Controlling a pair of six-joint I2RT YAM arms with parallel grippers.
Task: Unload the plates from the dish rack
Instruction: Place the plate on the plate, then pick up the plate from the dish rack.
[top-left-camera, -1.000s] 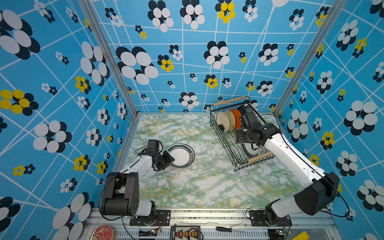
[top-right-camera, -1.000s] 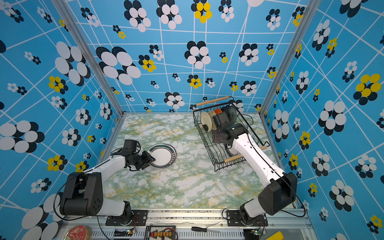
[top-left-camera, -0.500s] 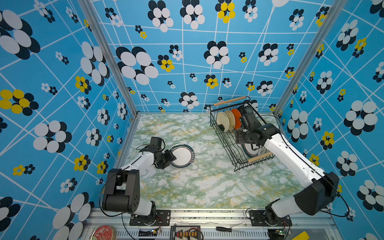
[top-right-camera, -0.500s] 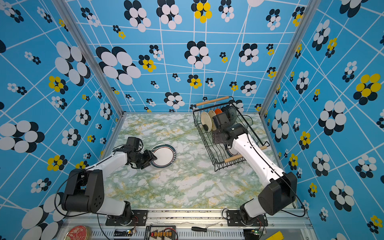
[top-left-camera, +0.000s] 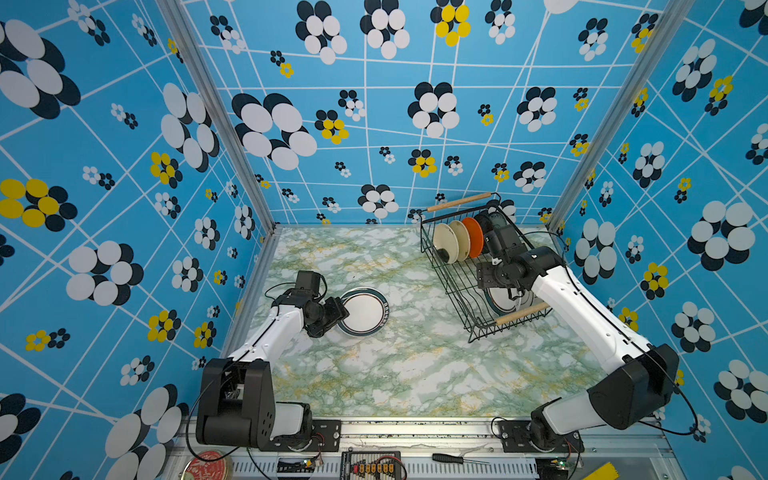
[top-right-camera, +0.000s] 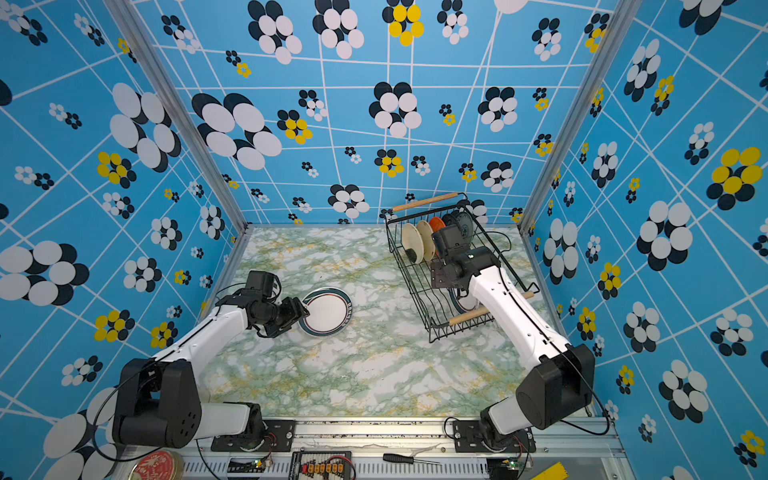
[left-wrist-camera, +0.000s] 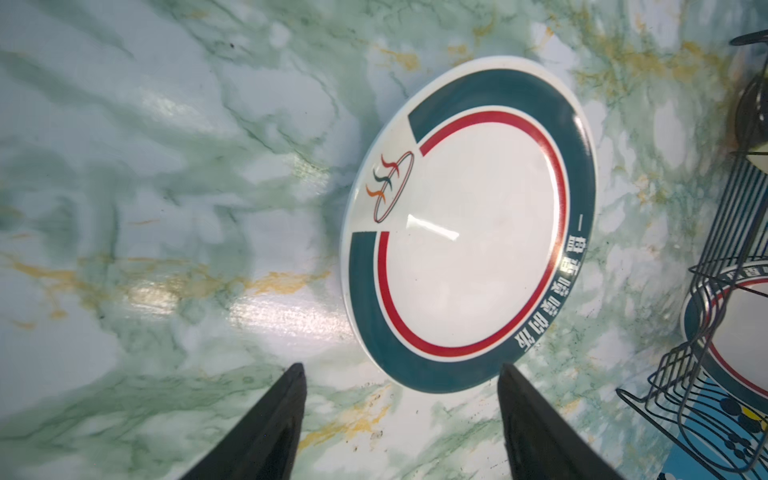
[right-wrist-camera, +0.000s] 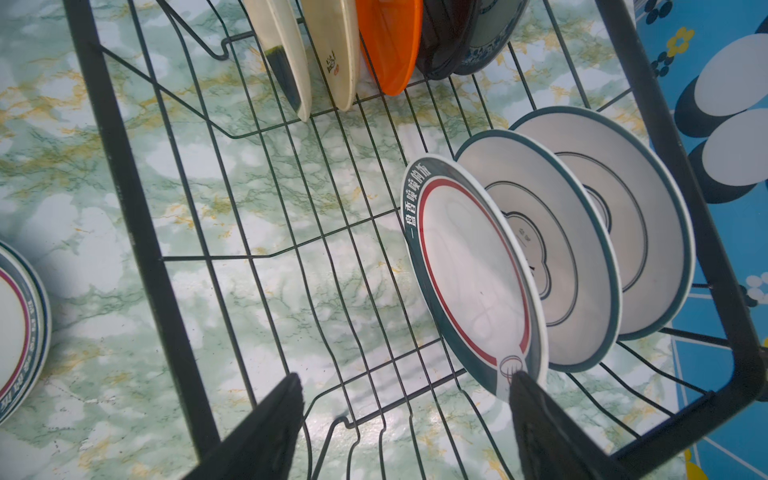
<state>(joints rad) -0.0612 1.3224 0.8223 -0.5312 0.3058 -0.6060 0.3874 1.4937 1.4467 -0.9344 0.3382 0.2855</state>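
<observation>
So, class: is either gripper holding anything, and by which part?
Nothing is held. The left gripper is open beside the plate; the right gripper is open at the rack.

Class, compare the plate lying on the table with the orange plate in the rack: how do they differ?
The table plate lies flat; the orange plate stands on edge in the rack. The table plate is white with a dark rim and red ring; the orange plate is plain. Both are round.

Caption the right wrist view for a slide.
Open right gripper over the dish rack, one finger by the front teal-and-red plate; seven other plates stand beyond.
</observation>
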